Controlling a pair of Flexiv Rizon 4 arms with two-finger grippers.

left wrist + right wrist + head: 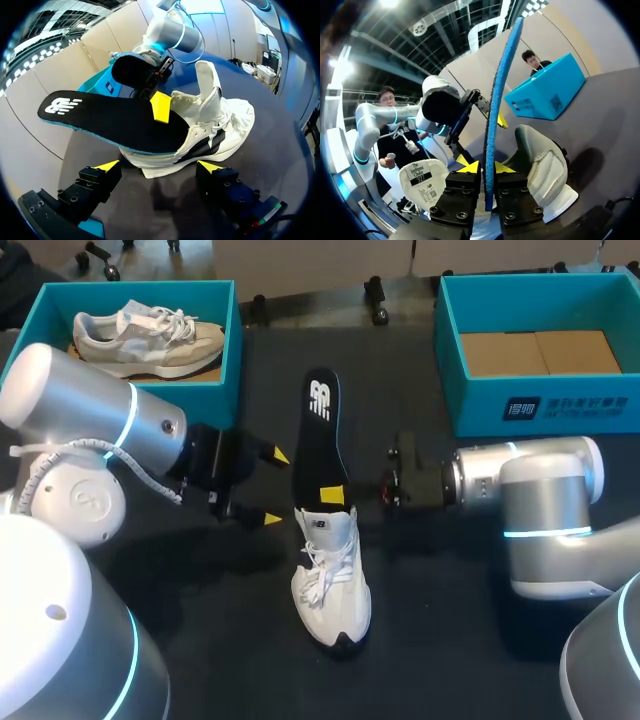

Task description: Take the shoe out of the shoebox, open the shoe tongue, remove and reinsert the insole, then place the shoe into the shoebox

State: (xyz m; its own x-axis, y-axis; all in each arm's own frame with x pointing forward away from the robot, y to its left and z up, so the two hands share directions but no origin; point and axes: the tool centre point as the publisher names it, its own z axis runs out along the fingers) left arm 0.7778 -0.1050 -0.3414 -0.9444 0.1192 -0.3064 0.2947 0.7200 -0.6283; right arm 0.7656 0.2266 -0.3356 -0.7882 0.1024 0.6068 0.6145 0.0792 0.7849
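My right arm reaches in level from the side, and its right gripper (335,496) is pinched onto the black foam insole with a blue underside (320,425). The insole's near end meets the opening of the white lace-up sneaker (332,585), which stands upright on the dark table (450,640) between the two teal cardboard shoeboxes (232,335). The left gripper (273,487) is held just beside the shoe with its fingers spread wide and gripping nothing. The right wrist view shows the insole edge-on (496,100), clamped between both yellow tips (470,167). The left wrist view shows the raised tongue (205,82).
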